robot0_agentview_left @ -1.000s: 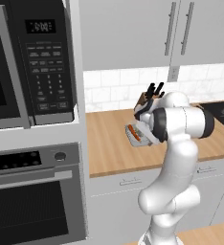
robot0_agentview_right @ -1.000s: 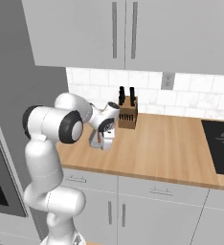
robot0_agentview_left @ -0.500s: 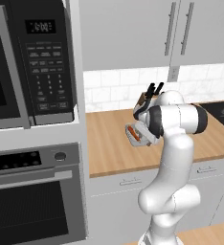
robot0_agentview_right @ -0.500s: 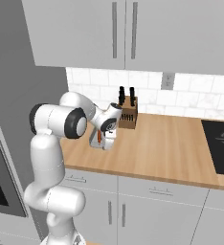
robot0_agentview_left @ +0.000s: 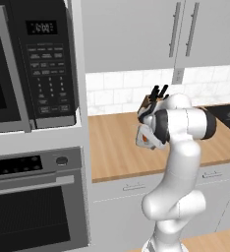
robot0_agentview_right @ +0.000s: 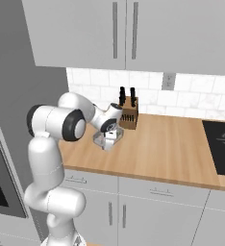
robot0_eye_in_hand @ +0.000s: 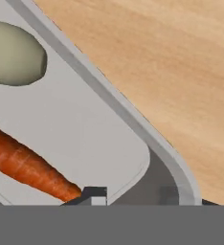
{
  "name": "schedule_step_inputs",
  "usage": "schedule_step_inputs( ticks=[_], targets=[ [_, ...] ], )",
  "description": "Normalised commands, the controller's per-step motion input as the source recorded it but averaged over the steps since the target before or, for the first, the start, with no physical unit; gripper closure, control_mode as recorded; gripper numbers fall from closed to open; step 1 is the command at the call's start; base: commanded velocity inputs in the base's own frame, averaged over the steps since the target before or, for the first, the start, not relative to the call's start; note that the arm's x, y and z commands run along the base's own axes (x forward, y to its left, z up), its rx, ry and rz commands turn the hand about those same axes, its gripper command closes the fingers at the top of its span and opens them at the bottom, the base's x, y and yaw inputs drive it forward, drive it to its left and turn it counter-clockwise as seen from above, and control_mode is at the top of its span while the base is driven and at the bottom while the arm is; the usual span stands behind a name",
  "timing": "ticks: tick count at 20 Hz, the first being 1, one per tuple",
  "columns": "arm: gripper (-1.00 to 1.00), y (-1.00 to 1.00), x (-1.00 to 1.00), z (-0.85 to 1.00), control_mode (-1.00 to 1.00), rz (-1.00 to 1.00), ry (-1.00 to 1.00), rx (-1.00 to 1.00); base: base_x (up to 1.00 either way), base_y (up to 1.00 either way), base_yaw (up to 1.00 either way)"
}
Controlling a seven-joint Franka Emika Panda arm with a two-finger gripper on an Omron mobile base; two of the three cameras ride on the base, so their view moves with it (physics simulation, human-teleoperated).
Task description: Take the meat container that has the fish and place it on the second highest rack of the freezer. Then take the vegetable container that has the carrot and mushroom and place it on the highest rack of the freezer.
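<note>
Now | end effector [robot0_eye_in_hand: 128,194]: astride smooth grey tray rim [robot0_eye_in_hand: 109,98], grip unclear | tapered carrot [robot0_eye_in_hand: 28,165] | round mushroom [robot0_eye_in_hand: 13,55]

Count as observed. One vegetable container [robot0_eye_in_hand: 80,129], grey, on the bench [robot0_agentview_right: 172,144]. Inside it: one carrot [robot0_eye_in_hand: 23,165] and one mushroom [robot0_eye_in_hand: 13,52]. One knife block [robot0_agentview_right: 128,115] at the far side of the bench, with several dark handles visible above it. One microwave [robot0_agentview_left: 31,64] and one oven [robot0_agentview_left: 33,202] below it, both at left. Two wall cabinet doors [robot0_agentview_right: 124,33], each with one bar handle. One wall outlet [robot0_agentview_right: 168,80]. One cooktop [robot0_agentview_right: 222,141] at right.
</note>
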Motion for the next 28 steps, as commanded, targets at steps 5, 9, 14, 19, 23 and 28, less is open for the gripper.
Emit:
schedule_step_inputs(
  ticks=[5,9,14,19,23,28],
  targets=[
    [1.00,-0.01,-0.24,0.50,-1.00,0.08,-0.03,0.00,0.00,0.00,0.00],
    [1.00,0.00,-0.14,0.84,-1.00,0.26,-0.05,0.00,0.00,0.00,0.00],
    [1.00,-0.07,-0.41,0.93,-1.00,0.41,-0.11,0.01,0.00,0.00,0.00],
    [1.00,-0.11,-0.77,0.76,-1.00,0.56,-0.03,0.04,0.00,0.00,0.00],
    [1.00,-0.10,-1.00,0.58,-1.00,0.66,-0.01,0.00,0.00,0.00,0.00],
    [1.00,-0.10,-0.94,0.52,-1.00,0.66,-0.10,-0.01,0.00,0.00,0.00]
  ],
)
